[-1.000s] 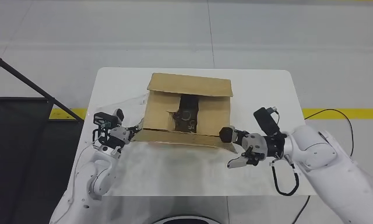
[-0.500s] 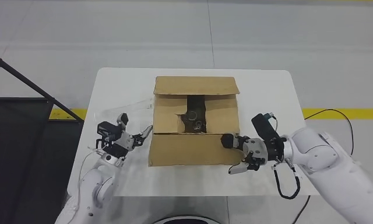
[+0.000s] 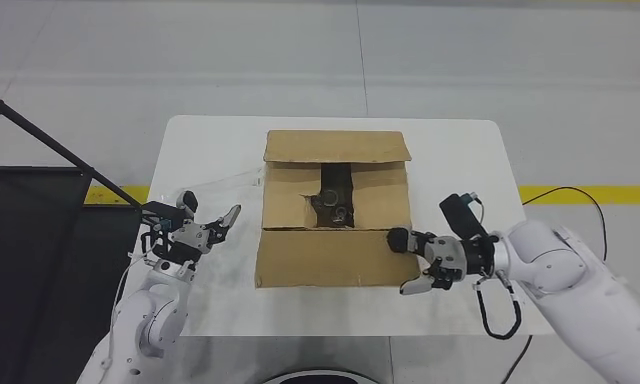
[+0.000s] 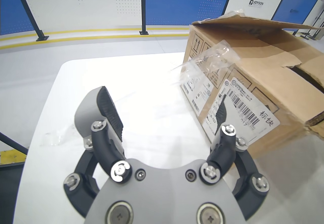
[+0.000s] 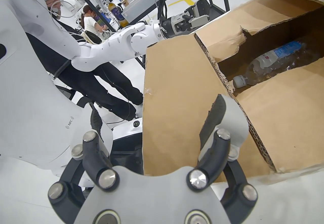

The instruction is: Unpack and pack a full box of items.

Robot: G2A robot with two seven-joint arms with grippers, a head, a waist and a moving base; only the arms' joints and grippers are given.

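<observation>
White worktop [image 3: 200,144], cardboard box [image 3: 285,194] sits about mid-worktop. Far flap [image 3: 335,146] is folded back and the near flap [image 3: 330,259] lies out toward the robot. The two side flaps are down with a dark gap between them, torn edge on one. Left pincer [image 3: 210,206] hovers over the worktop off the box's left side, clearly apart from it, fingers spread wide, holding nothing; its wrist view [image 4: 164,100] shows bare worktop between the pads. Right pincer [image 3: 404,264] is at the right end of the near flap, also wide open. In its wrist view [image 5: 157,108] the flap's edge runs between the fingers, one finger over the cardboard; contact can't be told, nothing clamped. Clear plastic bottle [image 5: 268,62], white cap, blue label, lies on its side inside the box in the gap. Loose clear tape strip [image 4: 210,57] sticks out from the box's left wall, above a white shipping label [image 4: 243,111].
</observation>
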